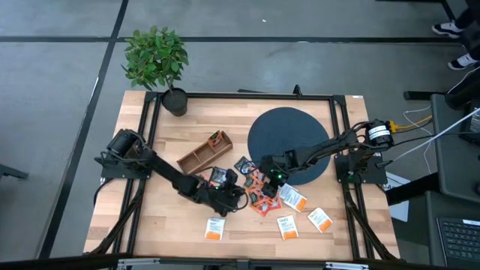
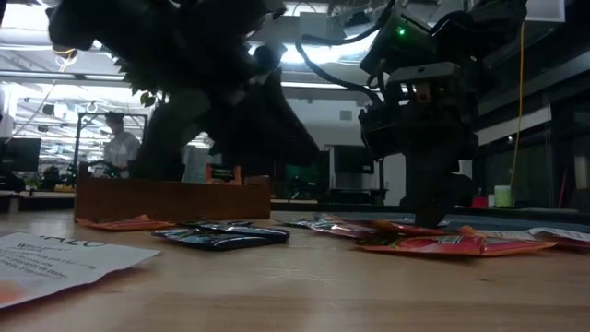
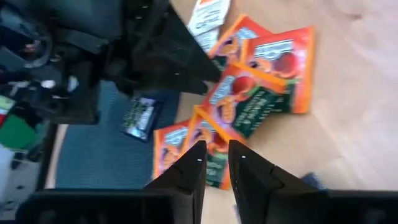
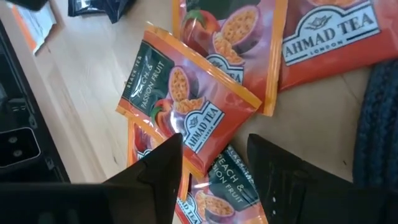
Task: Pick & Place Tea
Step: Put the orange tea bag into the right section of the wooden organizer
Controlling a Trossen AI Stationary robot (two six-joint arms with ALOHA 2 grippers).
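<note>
Tea sachets lie flat on the wooden table near its middle. A heap of red-orange ones (image 1: 262, 196) lies by the dark disc, dark ones (image 1: 244, 165) lie beside it, and white ones with an orange band (image 1: 287, 226) lie nearer the near edge. My right gripper (image 1: 268, 178) is open and stands low over the red-orange heap (image 4: 186, 106), its fingers on either side of one overlapping sachet. My left gripper (image 1: 238, 196) comes in from the left. Its fingers (image 3: 217, 152) are a narrow gap apart at the heap's edge (image 3: 208, 158). My left gripper has a red-orange sachet's corner (image 3: 214, 171) showing in the narrow gap between its fingers; I cannot tell whether it touches it. My right gripper reaches down to the level of the sachets (image 2: 431, 219) from above; I cannot tell whether its fingertips touch them.
A brown wooden divided box (image 1: 204, 154) lies left of the heap, with a sachet at its far end. The large dark round disc (image 1: 289, 142) lies under the right arm. A potted plant (image 1: 157, 60) stands at the far left corner. A black frame (image 1: 240, 95) edges the table. A person (image 2: 120, 138) shows far behind.
</note>
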